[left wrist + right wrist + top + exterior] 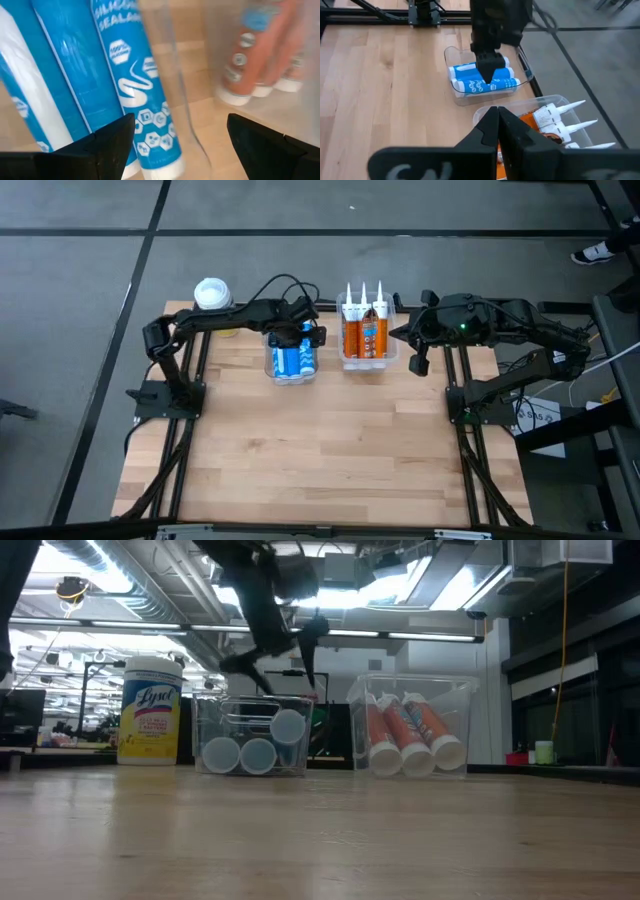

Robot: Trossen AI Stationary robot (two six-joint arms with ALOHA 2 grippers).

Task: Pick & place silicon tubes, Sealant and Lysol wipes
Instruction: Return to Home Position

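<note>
Lysol wipes (211, 293) at table (320, 450) edge; left claw (181, 121) wide above bin (213, 720); right claw (498, 113) closed.

Lysol wipes (150, 710) at left; left clear bin (215, 715) (three round tube ends (257, 754) showing) beneath the left gripper (270, 670), fingers spread; right bin (462, 710) holds orange tubes (405, 730).

Overhead, table-level, wrist views; shared blue-tube bin (235, 718)
</note>
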